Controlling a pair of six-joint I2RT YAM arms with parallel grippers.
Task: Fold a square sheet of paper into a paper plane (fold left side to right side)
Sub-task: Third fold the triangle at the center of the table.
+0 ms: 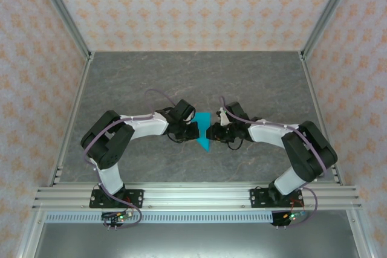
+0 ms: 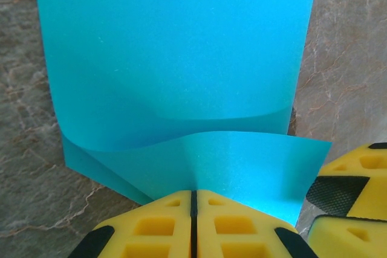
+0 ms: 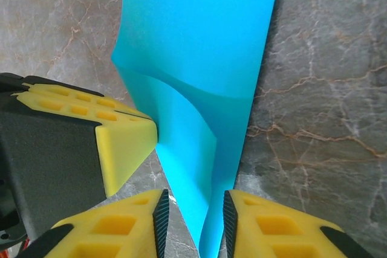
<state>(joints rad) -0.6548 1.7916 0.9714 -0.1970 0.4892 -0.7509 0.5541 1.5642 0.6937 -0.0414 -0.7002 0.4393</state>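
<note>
Paper sheet (image 2: 175, 58), thin, bright cyan-blue and partly folded, has its near edge pinched in the left pincer (image 2: 193, 196), whose yellow jaws are clenched flat together on it. Beyond that grip the upper layer curls up and over the flat layer. Just beside it, the right pincer (image 3: 196, 209) stands released, jaws apart, with a raised narrow end of the sheet passing between them. Under both pincers lies the grey marbled desk (image 1: 181, 77).
</note>
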